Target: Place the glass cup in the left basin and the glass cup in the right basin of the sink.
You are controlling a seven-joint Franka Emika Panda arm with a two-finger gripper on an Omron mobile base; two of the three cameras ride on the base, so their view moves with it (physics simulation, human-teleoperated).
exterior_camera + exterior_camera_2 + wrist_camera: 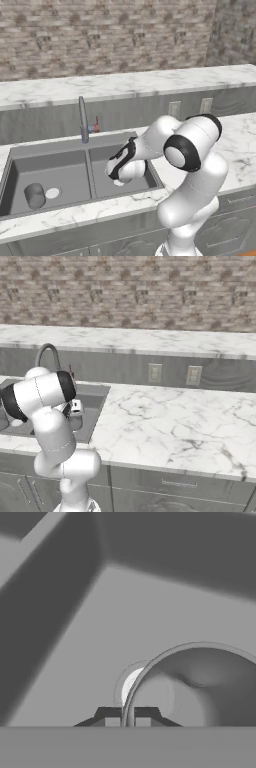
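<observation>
While the arm bends low over the right basin [125, 172] of the sink [75, 172], the gripper [127, 718] sits deep inside it, close to the grey floor. In the hand view its two dark fingertips [111, 719] stand on either side of the thin rim of a glass cup [200, 682], one inside and one outside the wall, so the jaws are clamped on that rim. This cup is clear and round, and through it the pale round drain [134, 687] of the basin shows just beside the rim. The basin walls rise dark on the left and far sides, and open floor lies between them and the cup.

In the left basin [47, 180] a second glass cup [34, 195] stands upright, just beside the left drain [52, 192] and near the left wall. A thin divider [89, 172] separates the two basins. The rest of this basin floor is free.

The sink is dark grey and smooth, with straight edges. A slim grey faucet [82, 120] stands at its far edge. Around it lies a white marble counter [175, 426] with grey veins, wide and open to the right. Behind the counter there is a low grey backsplash with two outlets [155, 373], a second marble ledge, and a rough brick wall [130, 291].
</observation>
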